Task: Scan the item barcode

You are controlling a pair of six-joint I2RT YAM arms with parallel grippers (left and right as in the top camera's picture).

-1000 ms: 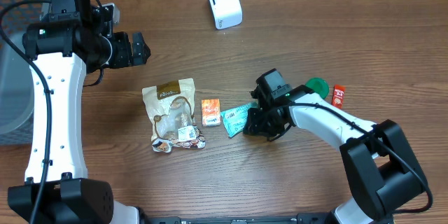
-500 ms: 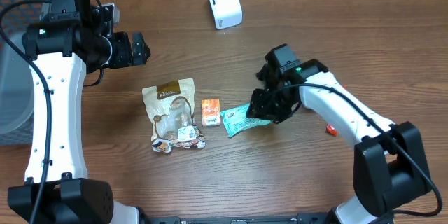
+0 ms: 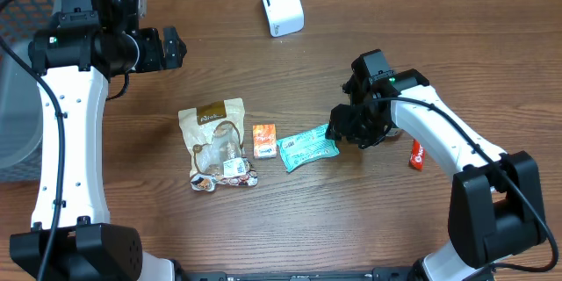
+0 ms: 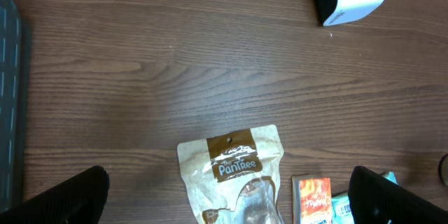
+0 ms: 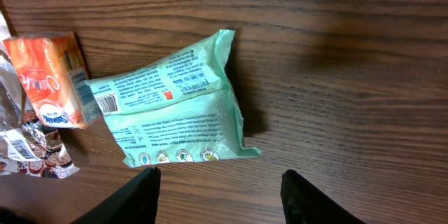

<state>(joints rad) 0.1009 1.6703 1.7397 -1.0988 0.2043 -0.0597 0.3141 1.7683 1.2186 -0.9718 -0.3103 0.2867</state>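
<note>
While jaws gape, the right arm [image 3: 432, 126] hovers beside the packet [image 3: 307, 149].

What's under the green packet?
The green packet lies flat on the wooden table, barcode facing up, one edge against the orange box. Its underside is covered, so nothing beneath can be seen.

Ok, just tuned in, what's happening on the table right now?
The right pincer hangs open over the green packet, which lies flat on the table with its barcode facing up, next to the orange box and not gripped. The left pincer is open too, holding nothing, off at the far left. The white scanner stands alone at the far edge, nothing in front of it.
</note>
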